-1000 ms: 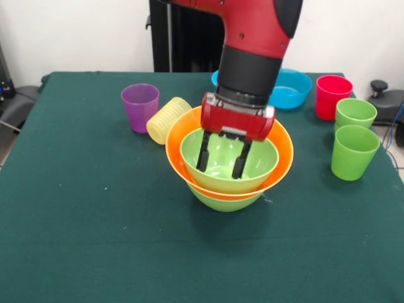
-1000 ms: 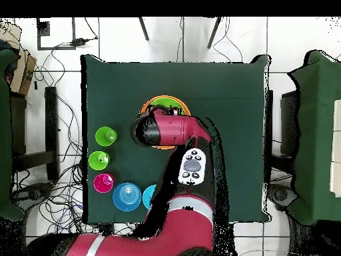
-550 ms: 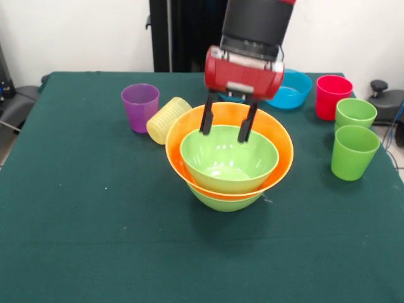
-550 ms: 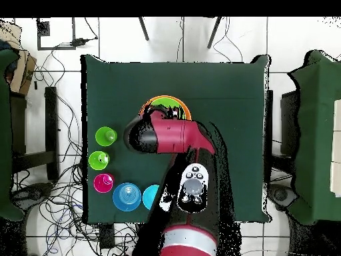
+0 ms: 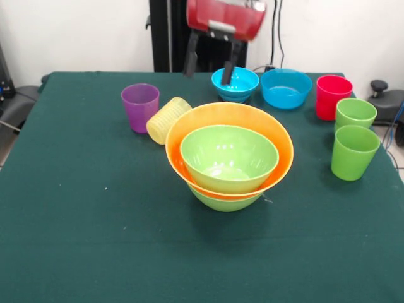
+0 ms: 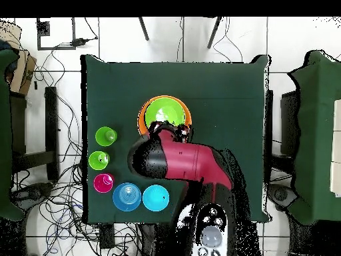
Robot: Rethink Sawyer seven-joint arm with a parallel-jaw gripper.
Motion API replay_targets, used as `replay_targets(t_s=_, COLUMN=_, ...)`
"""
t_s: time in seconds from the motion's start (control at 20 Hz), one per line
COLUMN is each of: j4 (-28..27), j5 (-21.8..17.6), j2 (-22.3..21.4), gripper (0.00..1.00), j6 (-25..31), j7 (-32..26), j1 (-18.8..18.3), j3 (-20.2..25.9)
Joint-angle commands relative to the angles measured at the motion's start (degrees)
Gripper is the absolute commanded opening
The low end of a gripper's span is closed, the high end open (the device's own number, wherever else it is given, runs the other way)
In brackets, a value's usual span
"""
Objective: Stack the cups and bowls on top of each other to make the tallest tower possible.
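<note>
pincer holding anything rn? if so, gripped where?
Nothing held. The pincer hangs open and empty above the table, up over the back part of the bowl stack, with only air between its fingers.

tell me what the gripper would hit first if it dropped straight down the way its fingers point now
Probably the far rim of the orange bowl. The open gripper hangs high, fingers down, empty, seemingly over the far part of the stacked bowls. Depth is unclear.
</note>
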Motion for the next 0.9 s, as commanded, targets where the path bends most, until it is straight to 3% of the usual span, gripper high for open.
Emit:
replay_targets(t_s=0.05, j4=15.8, j5=-0.7, j2=-6.7, gripper=1.00, j6=3.8, j7=4.5, j1=-2.3, j3=2.7)
replay_targets(t_s=0.7, j4=27.4, j5=-0.7, j2=-7.5, gripper=1.00, j6=-8.7, j7=8.2, j1=-3.2, j3=7.6)
replay_targets(t_s=0.9, j4=29.0, j5=-0.2, j2=-6.4, gripper=1.00, j6=-12.4, j7=11.2, j1=0.8, j3=5.7)
